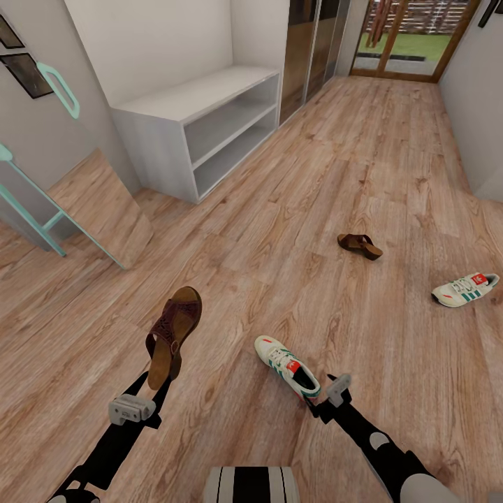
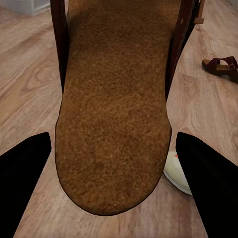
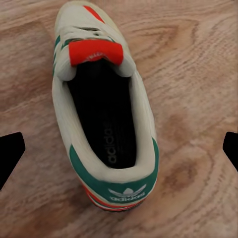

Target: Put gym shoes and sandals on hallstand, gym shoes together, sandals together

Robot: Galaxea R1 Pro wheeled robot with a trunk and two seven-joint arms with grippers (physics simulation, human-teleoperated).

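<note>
Brown sandal (image 1: 172,335) in left hand (image 1: 158,377)

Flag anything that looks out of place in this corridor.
All four shoes are off the hallstand: one sandal and two gym shoes lie scattered on the floor; the other sandal is at the left gripper.

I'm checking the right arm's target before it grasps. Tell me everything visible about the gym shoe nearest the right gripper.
The gym shoe is a white lace-up sneaker with green side stripes, a red-orange tongue patch, a green heel tab and a dark insole. It sits upright, sole down, on the wood-plank floor. The right gripper is open, its fingers spread either side of the heel; they seem apart from it.
</note>
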